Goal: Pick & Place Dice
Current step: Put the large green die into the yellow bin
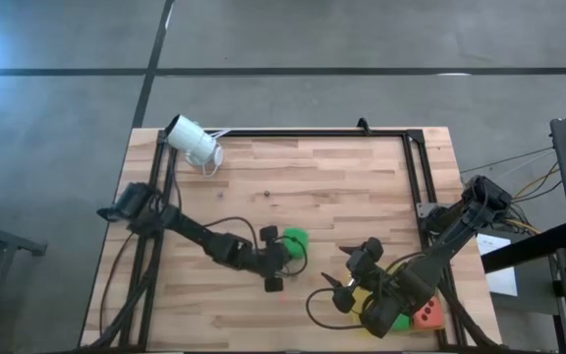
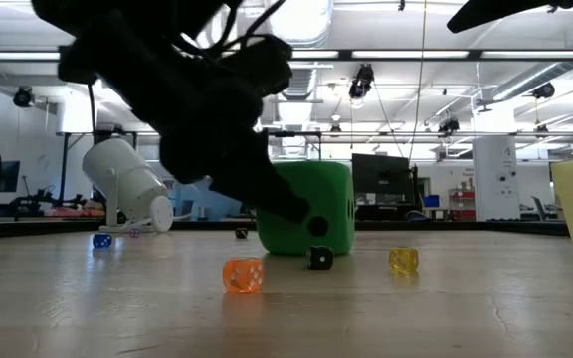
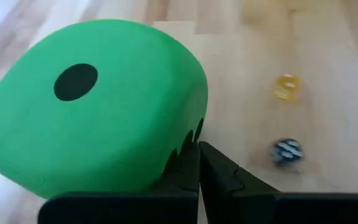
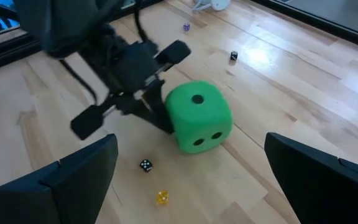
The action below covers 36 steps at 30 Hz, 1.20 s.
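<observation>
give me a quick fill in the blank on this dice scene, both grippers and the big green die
1. The left gripper has its fingers ____ and pressed against the green die.
2. The right gripper is wide ____, holding nothing.
3. In the right wrist view, the top face of the green die shows ____ pip.
4. In the high view, the orange-red die lies near the table's ____ front corner.

Missing words: shut; open; one; right
</observation>
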{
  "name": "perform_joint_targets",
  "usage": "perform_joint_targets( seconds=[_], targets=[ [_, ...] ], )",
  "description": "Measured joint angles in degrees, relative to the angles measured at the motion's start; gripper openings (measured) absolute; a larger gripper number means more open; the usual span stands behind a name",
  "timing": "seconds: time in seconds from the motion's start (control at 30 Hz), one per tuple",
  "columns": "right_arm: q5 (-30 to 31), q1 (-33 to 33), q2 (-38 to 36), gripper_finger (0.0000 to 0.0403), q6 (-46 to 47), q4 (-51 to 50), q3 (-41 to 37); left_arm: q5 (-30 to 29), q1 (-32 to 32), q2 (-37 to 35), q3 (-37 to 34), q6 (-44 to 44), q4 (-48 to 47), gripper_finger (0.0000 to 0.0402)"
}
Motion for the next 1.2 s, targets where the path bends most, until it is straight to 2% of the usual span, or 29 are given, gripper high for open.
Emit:
perform_joint_targets(
  seconds=[0.3,0.57,0.73,0.9,1.03,1.2],
  targets=[
    [-0.02,0.02,0.00,0.0400,-1.94,-0.02,-0.02,-0.02,3.31,-0.44,-0.07,1.43,-0.50,0.0006],
    [-1.18,-1.21,0.00,0.0400,-3.00,-0.12,-1.33,-0.63,-1.01,-9.12,-0.45,6.66,-3.43,0.0006],
    [-10.65,-7.14,-0.96,0.0400,-4.79,0.05,-0.87,-0.63,-4.03,-18.35,-0.44,8.90,-10.89,0.0006],
    [-20.40,-15.25,-1.14,0.0400,-14.06,3.31,0.21,-1.28,-6.65,-27.62,-0.46,7.93,-17.74,0.0006],
    [-27.32,-21.78,-1.14,0.0400,-24.02,8.94,0.76,-4.73,-9.65,-32.66,-0.50,7.53,-22.12,0.0006],
    [-35.40,-28.79,-0.86,0.0400,-34.47,13.57,0.74,-10.69,-13.94,-35.13,-0.59,7.41,-26.54,0.0006]
  ],
)
